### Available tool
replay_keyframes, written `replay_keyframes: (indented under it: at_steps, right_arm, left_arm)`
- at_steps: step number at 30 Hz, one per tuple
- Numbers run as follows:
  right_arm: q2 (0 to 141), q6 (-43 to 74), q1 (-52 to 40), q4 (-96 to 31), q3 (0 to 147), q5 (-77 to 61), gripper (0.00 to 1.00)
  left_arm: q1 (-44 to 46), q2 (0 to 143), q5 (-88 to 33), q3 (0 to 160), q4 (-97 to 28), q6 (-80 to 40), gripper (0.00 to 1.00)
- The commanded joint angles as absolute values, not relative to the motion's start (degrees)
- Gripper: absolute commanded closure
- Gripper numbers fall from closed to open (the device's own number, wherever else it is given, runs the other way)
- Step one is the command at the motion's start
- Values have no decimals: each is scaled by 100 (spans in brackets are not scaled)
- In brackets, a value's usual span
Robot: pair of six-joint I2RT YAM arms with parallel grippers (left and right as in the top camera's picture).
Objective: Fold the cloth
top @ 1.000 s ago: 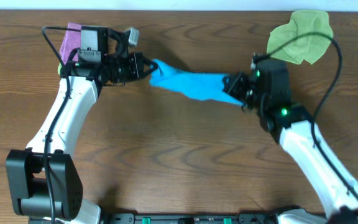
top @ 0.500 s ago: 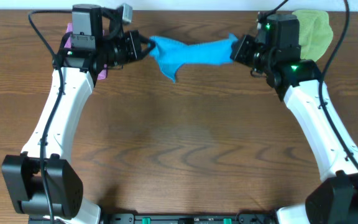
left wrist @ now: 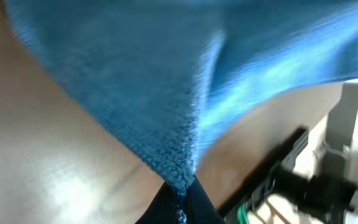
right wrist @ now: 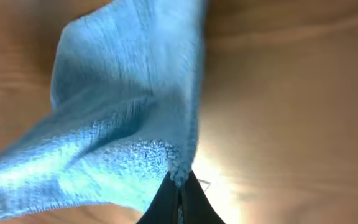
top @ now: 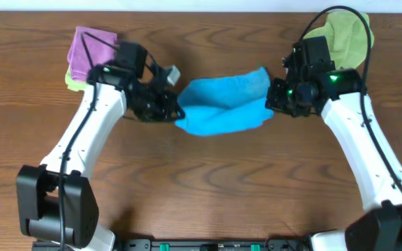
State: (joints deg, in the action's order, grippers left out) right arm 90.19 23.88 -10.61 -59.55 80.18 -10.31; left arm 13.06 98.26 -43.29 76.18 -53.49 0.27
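Overhead: soft blue terry cloth [top: 225, 104], sagging in loose fold mid-way across dark woodgrain counter [top: 208, 188], between left fingers [top: 176, 111] and right fingers [top: 271, 103].
Left wrist: looped nap, black fingers pinched on corner.
Right wrist: same (tight pinch, ribbed edge).

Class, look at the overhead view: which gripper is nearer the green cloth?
Right. The right gripper is close beside the green cloth, pinching the near end of the blue cloth. The left gripper pinches its opposite end, much farther away.
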Motion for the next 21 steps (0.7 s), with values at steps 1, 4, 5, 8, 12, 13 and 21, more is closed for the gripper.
replay_keyframes:
  at_steps: [1,4,5,8,12,13,21]
  right_arm:
    - [8547,2029,-1046,-6180,7931,-722,99]
    - [8184,2029,-1048,-6292,7435,-727,99]
    - [8088,2036,-1048,-6276,7214,-729,99]
    - [7854,2285,-1072,-6254,6536,-727,99]
    - [7478,2696,-1081,-6222,5872,-574,99]
    - [7408,2794,-1081,-6259,5795,-491,98]
    - [6958,3306,-1081,-6462,4877,-427,98]
  left_arm:
    - [1317,9889,-4351,7203,-5395,193,94]
    - [1321,9887,-4683,6934,-5437,357,94]
    - [1321,9887,-4759,6901,-5461,395,94]
    - [1385,9887,-4960,6893,-5485,432,94]
    - [1793,9889,-5085,6855,-5529,432,94]
    - [1885,9889,-5083,6823,-5540,432,94]
    - [2145,9887,-4984,6053,-5594,526,94]
